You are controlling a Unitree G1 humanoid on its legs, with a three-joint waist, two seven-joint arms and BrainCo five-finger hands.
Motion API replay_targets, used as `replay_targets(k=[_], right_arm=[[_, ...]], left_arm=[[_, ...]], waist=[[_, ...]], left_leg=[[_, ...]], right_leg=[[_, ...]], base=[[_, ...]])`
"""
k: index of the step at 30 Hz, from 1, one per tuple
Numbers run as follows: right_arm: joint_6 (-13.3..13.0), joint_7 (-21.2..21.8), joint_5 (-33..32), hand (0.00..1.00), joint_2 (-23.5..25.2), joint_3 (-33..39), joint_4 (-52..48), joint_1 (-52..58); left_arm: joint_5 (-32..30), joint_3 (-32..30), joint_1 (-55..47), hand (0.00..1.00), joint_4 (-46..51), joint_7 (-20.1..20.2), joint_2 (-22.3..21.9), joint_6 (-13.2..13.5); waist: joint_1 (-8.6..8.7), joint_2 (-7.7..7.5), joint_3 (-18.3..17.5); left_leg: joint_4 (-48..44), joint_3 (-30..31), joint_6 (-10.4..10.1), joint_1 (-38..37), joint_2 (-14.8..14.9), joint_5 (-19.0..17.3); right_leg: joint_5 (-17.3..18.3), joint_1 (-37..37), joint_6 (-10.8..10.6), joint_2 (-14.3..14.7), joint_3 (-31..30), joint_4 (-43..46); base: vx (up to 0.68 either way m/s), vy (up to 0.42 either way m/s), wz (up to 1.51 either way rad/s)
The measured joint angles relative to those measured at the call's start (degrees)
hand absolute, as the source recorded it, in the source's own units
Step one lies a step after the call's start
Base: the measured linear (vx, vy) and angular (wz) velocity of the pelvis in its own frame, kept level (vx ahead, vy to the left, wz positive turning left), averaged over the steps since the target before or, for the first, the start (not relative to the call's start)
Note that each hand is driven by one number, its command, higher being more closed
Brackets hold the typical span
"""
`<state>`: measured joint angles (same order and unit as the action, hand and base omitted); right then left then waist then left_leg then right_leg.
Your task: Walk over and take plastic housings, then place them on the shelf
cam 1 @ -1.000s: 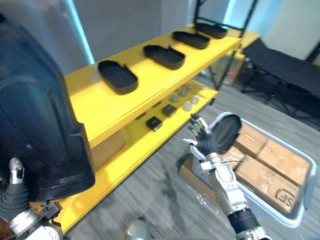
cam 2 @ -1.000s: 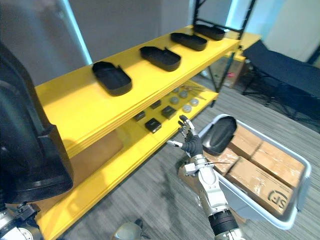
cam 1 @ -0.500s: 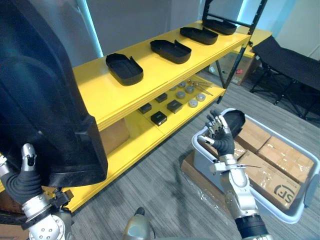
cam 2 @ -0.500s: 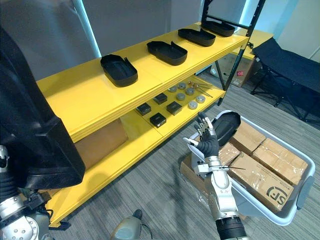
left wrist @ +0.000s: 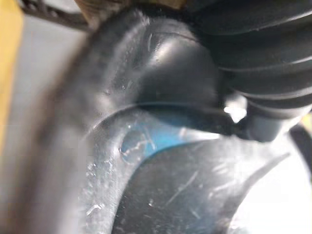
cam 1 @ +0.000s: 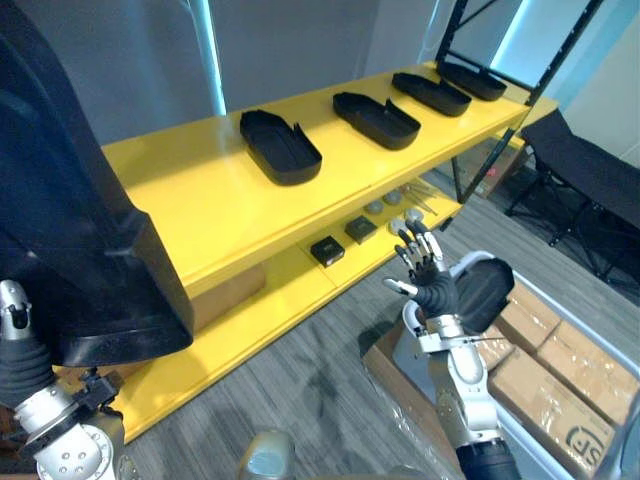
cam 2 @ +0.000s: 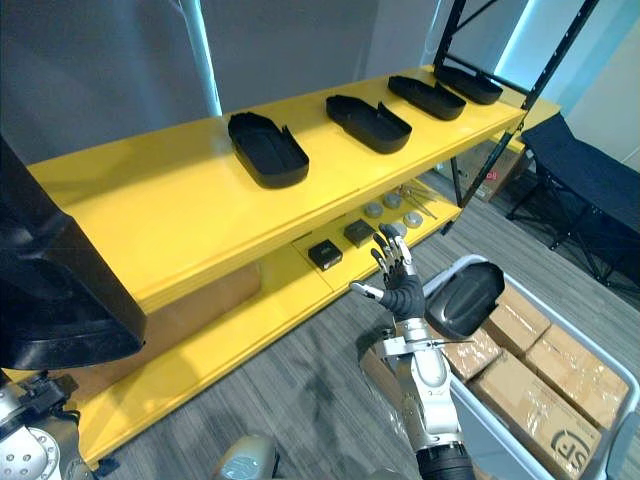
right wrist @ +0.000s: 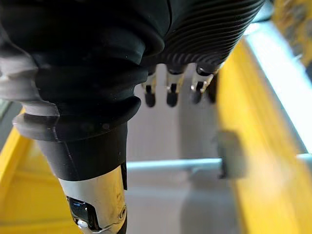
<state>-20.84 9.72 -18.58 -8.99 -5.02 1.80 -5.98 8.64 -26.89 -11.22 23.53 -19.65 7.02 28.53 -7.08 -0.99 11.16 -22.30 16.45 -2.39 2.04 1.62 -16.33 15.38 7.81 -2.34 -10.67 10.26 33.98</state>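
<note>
Big black moulded plastic housing (cam 1: 80, 220) sits against our left hand (cam 1: 16, 350), off the left end of the yellow shelf (cam 1: 190, 190); grip hidden, can't tell. Right hand (cam 2: 403, 290) spread, empty. We judge it light, stiff, slick: hold the rim.

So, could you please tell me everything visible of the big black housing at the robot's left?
The housing is a black moulded shell, plastic by its look, finely scratched, with a stepped rim along its lower edge. It is held up, tilted, before the yellow shelf, with the left hand at its lower edge.
</note>
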Motion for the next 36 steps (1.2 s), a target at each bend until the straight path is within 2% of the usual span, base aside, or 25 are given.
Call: replay_targets(k=[2,3,4,5,6,7,8,9,10,11,12,13,14,15,18,20,24,27,30,32,33,34,35,36], right_arm=[[-0.27,-0.01,-0.42,0.0,-2.21,0.6,-1.75,-0.54],[-0.25,-0.02,-0.87,0.0,-2.76,1.03,-3.05,-0.62],[-0.22,-0.41,-0.92,0.0,-2.75,1.11,-5.13,-0.56],[-0.2,-0.56,-0.96,0.0,-2.91,1.22,-6.57,-0.48],[-0.11,-0.55,-1.01,0.0,-3.53,1.49,-8.22,-0.43],[0.15,-0.51,-1.09,0.0,-4.17,2.11,-10.26,-0.54],[0.45,-0.5,-1.2,0.0,-4.48,2.96,-10.75,-0.47],[1.1,-0.4,-1.38,0.0,-4.72,5.21,-10.95,-0.33],[1.31,-0.4,-1.41,0.0,-4.88,6.94,-11.35,-0.21],[1.51,-0.88,-1.37,0.0,-5.29,10.91,-12.23,0.18],[1.49,-0.68,-1.59,0.0,-5.49,12.99,-12.57,0.21],[1.46,-0.55,-1.67,0.0,-5.68,14.02,-12.71,0.22],[1.35,0.08,-2.03,0.0,-6.05,14.61,-12.91,-0.15],[0.64,1.5,-2.92,0.0,-5.45,14.54,-14.51,0.26],[-0.18,3.43,-5.49,0.0,-4.08,12.84,-14.66,0.5],[-0.51,4.19,-6.6,0.0,-2.36,10.49,-14.66,1.1],[-1.48,3.91,-6.26,0.0,1.74,3.63,-14.4,1.83],[-1.48,2.61,-4.91,0.0,3.02,1.21,-12.55,1.81],[-1.43,-2.51,-3.13,0.0,4.02,1.08,-9.56,2.1],[-1.43,-5.17,-2.43,0.0,4.52,0.79,-9.59,4.38],[-1.42,-6.1,-2.08,0.0,4.91,0.71,-9.64,6.01],[-1.29,-6.14,-1.12,0.0,5.95,0.7,-9.77,7.27],[-1.25,-6.13,-0.91,0.0,6.2,0.72,-9.88,7.54],[-0.97,-6.11,-0.84,0.0,6.8,0.78,-10.74,8.84]], left_arm=[[0.09,1.31,4.03,1.0,-2.48,-0.25,0.58,-0.16],[0.09,2.67,5.62,1.0,-3.53,-0.59,0.77,-0.82],[0.09,4.28,5.54,1.0,-3.56,-0.78,0.99,-1.14],[0.05,5.27,5.31,1.0,-3.56,-0.79,0.77,-1.14],[-0.03,6.86,4.16,1.0,-3.15,-0.74,-0.98,-1.19],[-0.04,8.92,2.87,1.0,-2.2,-0.66,-2.66,-1.29],[-0.03,10.31,2.7,1.0,-2.18,-0.3,-3.59,-1.32],[-0.05,12.35,3.09,1.0,-2.2,0.71,-4.32,-1.42],[-0.09,13.25,3.64,1.0,-2.24,1.5,-4.61,-1.44],[-0.08,15.03,5.0,1.0,-2.28,3.81,-5.43,-1.42],[-0.08,16.1,5.41,1.0,-2.29,4.61,-5.33,-1.35],[-0.06,16.72,5.57,1.0,-2.29,4.95,-5.26,-1.23],[-0.03,17.07,5.84,1.0,-2.24,5.16,-5.1,-0.81],[0.0,16.67,6.9,1.0,-2.61,4.93,-4.54,-0.79],[-0.14,16.91,6.37,1.0,-3.89,3.98,-5.09,-2.39],[-0.17,16.85,6.25,1.0,-4.52,3.52,-5.04,-3.56],[-1.88,16.54,5.73,1.0,-4.75,3.48,-5.01,-4.17],[-2.5,16.32,5.18,1.0,-4.75,3.9,-5.01,-4.47],[-2.23,16.24,5.2,1.0,-4.74,5.67,-4.89,-5.04],[-2.11,16.51,5.21,1.0,-4.75,7.71,-4.87,-5.25],[-1.9,16.61,5.29,1.0,-4.65,8.85,-4.69,-5.24],[-1.51,16.97,5.36,1.0,-4.6,9.45,-3.58,-5.28],[-1.13,17.06,5.5,1.0,-4.67,9.52,-3.21,-5.29],[0.11,17.54,6.6,1.0,-5.37,9.76,-2.16,-5.36]], waist=[[1.63,0.7,0.28],[2.57,0.39,0.09],[3.36,-0.82,-0.62],[3.44,-1.44,-1.11],[3.16,-0.01,-1.91],[3.09,1.05,-2.48],[3.53,1.22,-2.58],[5.15,1.24,-2.65],[6.16,1.19,-2.59],[7.55,1.75,-2.9],[8.11,1.86,-2.98],[8.36,1.95,-2.97],[8.18,2.07,-3.02],[8.05,0.57,-3.4],[7.9,1.89,-2.99],[7.96,2.02,-3.05],[7.75,1.52,-2.93],[7.32,1.04,-2.93],[6.98,1.03,-2.88],[7.01,1.29,-2.42],[7.11,1.33,-2.39],[7.99,1.82,-1.46],[8.18,1.89,-1.34],[9.34,1.43,-1.31]], left_leg=[[-0.07,3.89,-0.56,0.06,-0.04,-0.57],[-0.1,6.52,-1.51,0.04,-0.16,-1.12],[0.24,8.5,-3.19,-0.05,-0.62,-2.19],[0.36,9.42,-4.12,-0.19,-0.47,-2.81],[0.77,8.63,-4.47,-0.12,1.64,-2.56],[1.1,3.67,-4.84,0.28,4.06,-0.32],[2.59,-1.07,-4.29,0.09,5.76,2.19],[4.71,-9.01,-2.47,-0.06,7.73,5.08],[5.15,-14.31,-1.49,0.03,8.99,5.8],[7.48,-26.06,0.24,-0.71,11.69,9.93],[9.9,-30.56,-0.71,-2.35,11.86,12.55],[11.73,-32.48,-1.12,-3.3,11.82,14.17],[14.18,-32.77,-2.17,-4.16,11.4,16.22],[16.95,-32.3,-3.7,-5.06,9.5,16.28],[20.2,-32.76,-6.01,-6.98,9.58,17.18],[21.5,-32.97,-6.23,-8.55,8.7,17.32],[22.26,-33.0,-5.57,-8.43,7.17,17.1],[22.45,-32.29,-4.55,-8.0,5.32,17.13],[22.95,-31.17,-3.37,-8.21,2.94,17.14],[23.87,-31.16,-2.48,-9.43,2.4,17.05],[24.0,-31.32,-1.82,-9.83,2.42,16.61],[23.89,-31.09,-0.72,-10.02,3.48,15.91],[23.96,-30.89,-0.7,-9.93,4.09,15.91],[23.81,-29.54,-0.89,-8.52,5.29,16.02]], right_leg=[[-0.8,2.05,-0.97,3.02,-7.33,-6.63],[-2.45,2.3,-2.42,4.65,-12.82,-11.9],[-6.87,2.12,-3.67,4.69,-15.74,-14.56],[-8.7,2.06,-6.38,4.7,-15.42,-13.35],[-7.16,1.99,-4.58,5.56,-12.81,-11.79],[-5.98,0.73,-3.05,5.72,-9.32,-11.25],[-5.64,-1.07,-2.48,5.12,-6.39,-11.66],[-5.29,-4.8,-1.86,3.96,-1.34,-13.58],[-5.1,-6.82,-1.53,3.59,1.45,-14.66],[-4.71,-10.28,-0.87,2.96,6.98,-15.37],[-4.31,-10.93,-0.25,2.33,9.1,-13.79],[-4.25,-10.32,-0.21,1.67,9.99,-11.25],[-3.08,-7.94,0.35,0.45,9.91,-8.37],[-1.24,-10.29,-2.49,-0.33,9.77,-13.43],[-1.78,-11.05,-2.44,0.06,10.13,-14.2],[-2.57,-12.53,-3.17,-0.04,10.03,-15.87],[-6.33,-14.94,-4.89,-0.44,10.28,-21.71],[-7.13,-15.48,-5.84,-1.83,11.25,-22.58],[-7.63,-15.89,-6.45,-4.04,11.89,-21.54],[-8.27,-15.18,-5.2,-5.02,11.56,-18.14],[-8.76,-13.64,-3.91,-4.88,10.69,-15.37],[-7.79,-11.8,-2.13,-3.1,6.52,-13.65],[-6.87,-11.57,-2.13,-2.16,4.97,-13.93],[-5.85,-11.5,-1.72,2.56,0.88,-18.82]], base=[[0.25,-0.219,1.27],[0.33,-0.378,1.7],[0.29,-0.38,1.53],[0.25,-0.332,1.21],[0.31,-0.371,0.99],[0.29,-0.339,1.17],[0.32,-0.391,1.72],[0.18,-0.258,1.77],[0.24,-0.325,2.37],[0.17,-0.223,2.04],[0.14,-0.177,1.76],[0.03,-0.065,0.95],[0.02,-0.076,0.74],[0.02,-0.085,0.58],[0.02,-0.027,0.13],[0.0,0.068,-0.07],[0.01,0.095,0.01],[0.01,0.079,0.22],[0.01,0.139,0.26],[0.0,0.12,0.06],[-0.03,0.119,-0.14],[-0.04,0.089,-0.15],[-0.05,-0.048,0.1],[-0.05,-0.101,0.31]])
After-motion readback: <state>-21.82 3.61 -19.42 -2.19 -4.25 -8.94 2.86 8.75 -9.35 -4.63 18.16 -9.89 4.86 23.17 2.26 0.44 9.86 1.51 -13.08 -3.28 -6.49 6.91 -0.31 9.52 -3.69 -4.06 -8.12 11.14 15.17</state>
